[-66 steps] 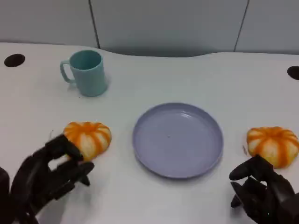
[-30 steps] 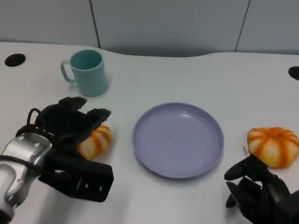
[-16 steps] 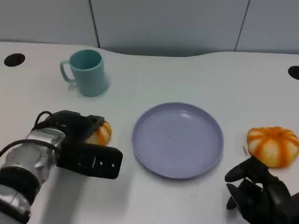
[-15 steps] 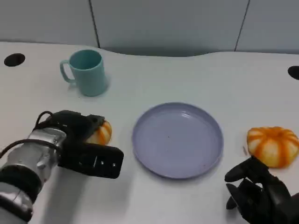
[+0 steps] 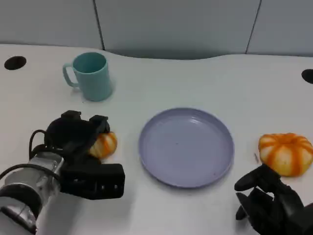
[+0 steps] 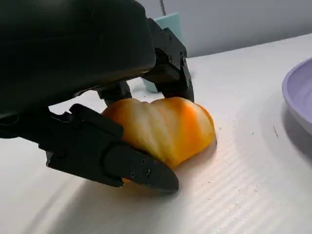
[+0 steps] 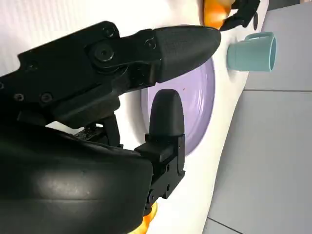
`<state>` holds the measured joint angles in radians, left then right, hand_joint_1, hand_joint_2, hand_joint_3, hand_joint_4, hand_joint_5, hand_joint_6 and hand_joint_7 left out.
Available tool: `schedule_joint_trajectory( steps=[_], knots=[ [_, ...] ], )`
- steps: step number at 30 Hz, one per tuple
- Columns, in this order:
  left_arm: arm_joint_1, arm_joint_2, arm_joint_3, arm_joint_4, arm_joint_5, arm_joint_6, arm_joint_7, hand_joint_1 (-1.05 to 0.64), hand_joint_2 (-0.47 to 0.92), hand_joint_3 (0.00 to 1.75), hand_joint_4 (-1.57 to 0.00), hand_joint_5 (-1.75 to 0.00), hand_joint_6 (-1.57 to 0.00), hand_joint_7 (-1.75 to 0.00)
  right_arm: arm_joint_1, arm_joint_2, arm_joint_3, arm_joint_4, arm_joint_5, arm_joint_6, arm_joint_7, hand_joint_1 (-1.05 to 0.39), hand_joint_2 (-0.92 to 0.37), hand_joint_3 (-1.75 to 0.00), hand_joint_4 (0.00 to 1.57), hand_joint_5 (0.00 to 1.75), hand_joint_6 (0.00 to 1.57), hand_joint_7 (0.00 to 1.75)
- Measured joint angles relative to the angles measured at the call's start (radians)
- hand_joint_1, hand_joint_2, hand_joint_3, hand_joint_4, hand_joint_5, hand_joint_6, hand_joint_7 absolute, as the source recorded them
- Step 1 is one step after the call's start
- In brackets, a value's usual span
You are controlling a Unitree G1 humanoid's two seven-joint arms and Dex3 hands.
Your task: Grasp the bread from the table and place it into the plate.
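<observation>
Bread (image 6: 165, 129) between left hand's (image 5: 76, 134) open fingers

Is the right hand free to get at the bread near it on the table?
Probably yes. The right hand holds nothing and sits just in front of that bread, with only bare table between them. The plate lies off to one side.

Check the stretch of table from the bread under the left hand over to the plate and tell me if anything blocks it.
Nothing visible does. The bread sits under the left hand, and bare table lies between it and the plate. The mug stands farther back, off that line.
</observation>
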<state>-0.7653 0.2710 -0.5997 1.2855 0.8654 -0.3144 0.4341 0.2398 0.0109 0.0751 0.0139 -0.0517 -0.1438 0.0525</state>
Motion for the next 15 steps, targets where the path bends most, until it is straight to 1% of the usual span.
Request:
schedule_joint_trajectory(
  steps=[2, 3, 4, 5, 6, 8, 11, 15],
  knots=[
    [0.000, 0.004, -0.002, 0.004, -0.008, -0.006, 0.000, -0.23, 0.91, 0.00, -0.73, -1.75, -0.78, -1.02, 0.000, 0.000, 0.000, 0.000, 0.000, 0.000, 0.000, -0.28, -0.92, -0.32, 0.59, 1.75, 0.35, 1.75],
    [0.000, 0.005, 0.000, 0.006, -0.021, -0.014, 0.000, -0.22, 0.91, 0.02, -0.73, -1.75, -0.73, -1.17, 0.000, 0.000, 0.000, 0.000, 0.000, 0.000, 0.000, -0.29, -0.92, -0.32, 0.59, 1.75, 0.35, 1.75],
    [0.001, 0.006, 0.004, 0.007, -0.032, -0.022, 0.000, -0.19, 0.91, 0.05, -0.73, -1.75, -0.62, -1.45, 0.000, -0.001, -0.001, 0.000, 0.000, 0.000, 0.000, -0.29, -0.92, -0.31, 0.58, 1.75, 0.35, 1.75],
    [0.003, 0.007, 0.019, 0.007, -0.054, -0.034, -0.005, -0.17, 0.91, 0.07, -0.73, -1.75, -0.56, -1.59, 0.000, -0.001, -0.001, 0.000, 0.000, 0.000, 0.000, -0.29, -0.92, -0.31, 0.58, 1.75, 0.35, 1.75],
    [0.008, 0.006, 0.041, 0.007, -0.083, -0.046, -0.010, -0.15, 0.92, 0.09, -0.72, -1.75, -0.52, -1.68, 0.000, -0.001, -0.001, 0.001, 0.000, 0.000, -0.001, -0.29, -0.92, -0.31, 0.57, 1.75, 0.35, 1.75],
    [0.020, 0.006, 0.094, 0.005, -0.150, -0.069, -0.028, -0.14, 0.92, 0.09, -0.72, -1.75, -0.50, -1.73, -0.001, -0.001, -0.001, 0.002, 0.000, 0.000, -0.001, -0.29, -0.92, -0.32, 0.56, 1.75, 0.34, 1.75],
    [0.037, 0.006, 0.158, -0.002, -0.231, -0.101, -0.050, -0.14, 0.91, 0.09, -0.72, -1.75, -0.49, -1.74, -0.003, 0.001, -0.005, 0.003, 0.002, 0.000, -0.001, -0.28, -0.92, -0.32, 0.56, 1.75, 0.34, 1.75],
    [0.050, 0.004, 0.272, -0.026, -0.374, -0.143, -0.144, -0.04, 0.89, 0.06, -0.76, -1.75, -0.54, -1.75, -0.006, 0.003, -0.007, 0.007, 0.003, -0.001, -0.001, -0.29, -0.92, -0.33, 0.56, 1.75, 0.34, 1.75]
  ],
)
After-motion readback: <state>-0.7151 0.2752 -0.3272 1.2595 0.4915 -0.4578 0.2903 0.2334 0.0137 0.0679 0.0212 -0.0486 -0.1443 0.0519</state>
